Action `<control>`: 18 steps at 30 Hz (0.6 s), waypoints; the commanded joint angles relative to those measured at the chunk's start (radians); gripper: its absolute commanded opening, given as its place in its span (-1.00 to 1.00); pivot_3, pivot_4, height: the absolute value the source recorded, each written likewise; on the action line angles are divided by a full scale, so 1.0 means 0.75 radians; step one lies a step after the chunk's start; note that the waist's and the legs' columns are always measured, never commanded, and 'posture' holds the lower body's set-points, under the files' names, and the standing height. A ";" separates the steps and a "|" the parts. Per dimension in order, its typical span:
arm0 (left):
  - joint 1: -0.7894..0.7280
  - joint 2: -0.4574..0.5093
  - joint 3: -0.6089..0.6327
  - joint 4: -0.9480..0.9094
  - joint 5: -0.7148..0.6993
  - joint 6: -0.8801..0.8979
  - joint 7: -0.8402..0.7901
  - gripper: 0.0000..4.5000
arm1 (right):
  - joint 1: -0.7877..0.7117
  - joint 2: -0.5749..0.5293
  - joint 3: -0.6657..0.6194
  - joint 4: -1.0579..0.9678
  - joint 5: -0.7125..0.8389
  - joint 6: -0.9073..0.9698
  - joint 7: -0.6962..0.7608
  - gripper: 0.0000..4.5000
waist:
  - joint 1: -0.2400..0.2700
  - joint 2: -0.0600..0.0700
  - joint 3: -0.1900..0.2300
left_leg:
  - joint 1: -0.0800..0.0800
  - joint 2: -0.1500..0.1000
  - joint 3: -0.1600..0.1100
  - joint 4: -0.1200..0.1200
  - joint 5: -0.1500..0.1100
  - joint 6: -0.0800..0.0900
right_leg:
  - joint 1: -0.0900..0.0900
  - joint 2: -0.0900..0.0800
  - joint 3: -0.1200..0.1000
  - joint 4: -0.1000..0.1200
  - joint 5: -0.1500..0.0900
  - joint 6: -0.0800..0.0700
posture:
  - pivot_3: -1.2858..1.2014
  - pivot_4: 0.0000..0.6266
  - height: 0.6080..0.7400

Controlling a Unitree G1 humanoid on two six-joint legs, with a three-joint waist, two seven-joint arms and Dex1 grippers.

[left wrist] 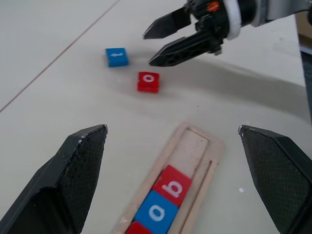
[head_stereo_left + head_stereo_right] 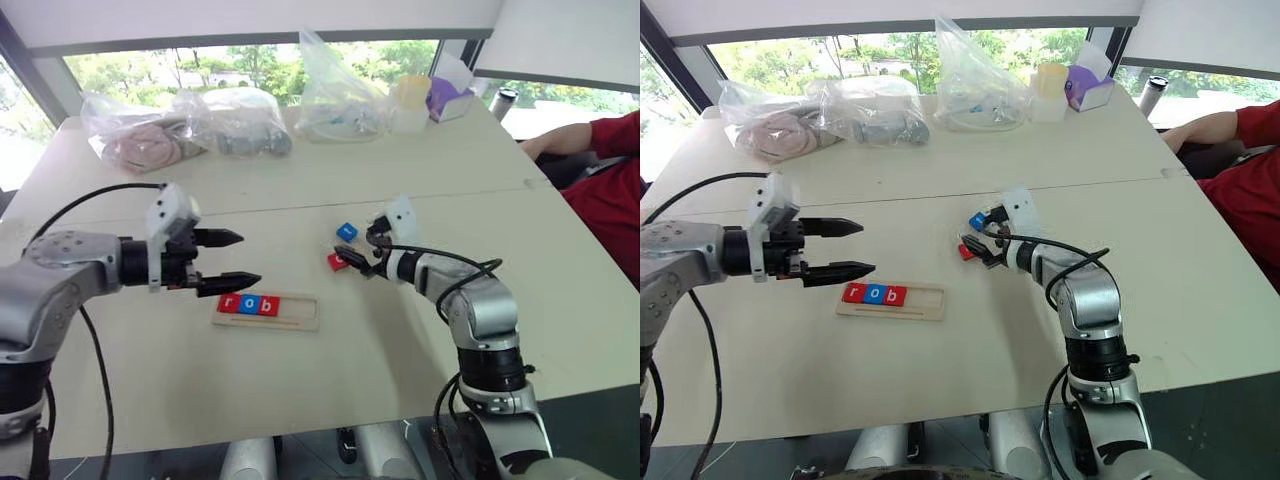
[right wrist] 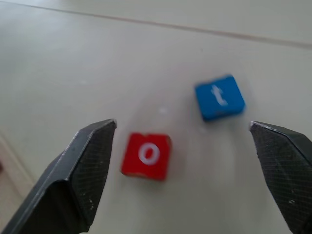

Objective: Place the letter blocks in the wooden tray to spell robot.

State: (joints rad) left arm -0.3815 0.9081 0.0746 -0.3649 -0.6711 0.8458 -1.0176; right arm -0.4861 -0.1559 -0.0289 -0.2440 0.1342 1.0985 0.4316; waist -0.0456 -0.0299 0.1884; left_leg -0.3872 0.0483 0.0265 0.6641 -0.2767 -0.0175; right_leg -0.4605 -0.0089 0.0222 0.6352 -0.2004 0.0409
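The wooden tray (image 2: 296,313) lies on the table in front of me, with three letter blocks filling its left end: a red "r" (image 2: 229,303), a blue "o" (image 2: 248,304) and a red "b" (image 2: 268,306). Its right part is bare. My left gripper (image 2: 251,258) hovers open well above the table, near the tray's left end. Further right, a red "o" block (image 3: 146,155) and a blue "t" block (image 3: 219,96) lie loose on the table, a little apart. My right gripper (image 2: 357,248) is open, low over these two blocks and holding nothing.
Several clear plastic bags (image 2: 240,120) with items sit along the table's far side, beside a yellow cup (image 2: 411,95) and a purple box (image 2: 450,100). A person's arm in a red sleeve (image 2: 610,135) rests at the far right edge.
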 commanded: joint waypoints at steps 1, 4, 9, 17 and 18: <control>0.012 -0.025 -0.041 0.001 0.033 -0.028 0.020 1.00 | 0.027 0.009 0.073 -0.086 0.022 0.000 -0.035 0.97 | -0.001 0.000 0.000 | 0.000 0.000 0.000 0.000 0.000 0.000 | 0.000 0.000 0.000 0.000 0.000 0.000 | 0.03 -0.52 1.00; 0.020 -0.029 -0.050 0.022 0.051 -0.044 0.021 1.00 | 0.049 0.029 0.120 -0.087 0.031 0.018 -0.067 0.97 | -0.001 0.000 0.000 | 0.000 0.000 0.000 0.000 0.000 0.000 | 0.000 0.000 0.000 0.000 0.000 0.000 | 0.03 -0.52 1.00; 0.041 -0.021 -0.047 0.030 0.067 -0.053 0.021 1.00 | 0.048 0.041 0.180 -0.044 0.022 0.015 -0.113 0.97 | 0.001 0.000 0.000 | -0.002 0.000 0.000 0.000 0.000 0.000 | 0.000 0.000 0.000 -0.001 -0.001 0.001 | 0.03 -0.52 1.00; 0.086 -0.021 -0.034 0.013 0.078 -0.067 0.036 1.00 | 0.034 0.005 0.251 0.087 -0.033 -0.125 -0.160 -0.02 | 0.000 -0.001 0.000 | -0.001 0.000 0.000 0.000 0.000 0.000 | 0.001 0.000 0.000 -0.002 -0.001 0.001 | 0.03 -0.52 1.00; 0.091 -0.019 -0.031 0.012 0.078 -0.068 0.036 1.00 | 0.034 0.003 0.254 0.085 -0.033 -0.125 -0.159 -0.28 | 0.000 -0.001 0.000 | -0.001 0.000 0.000 0.000 0.000 0.000 | 0.001 0.000 0.000 -0.002 -0.001 0.001 | 0.03 -0.52 1.00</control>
State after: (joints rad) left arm -0.3148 0.8832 0.0208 -0.3324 -0.6183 0.8145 -0.9941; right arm -0.4543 -0.1566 0.1479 -0.1837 0.1029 1.0051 0.3097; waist -0.0456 -0.0304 0.1880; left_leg -0.3876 0.0483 0.0264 0.6641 -0.2767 -0.0174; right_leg -0.4600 -0.0089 0.0223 0.6339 -0.2010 0.0415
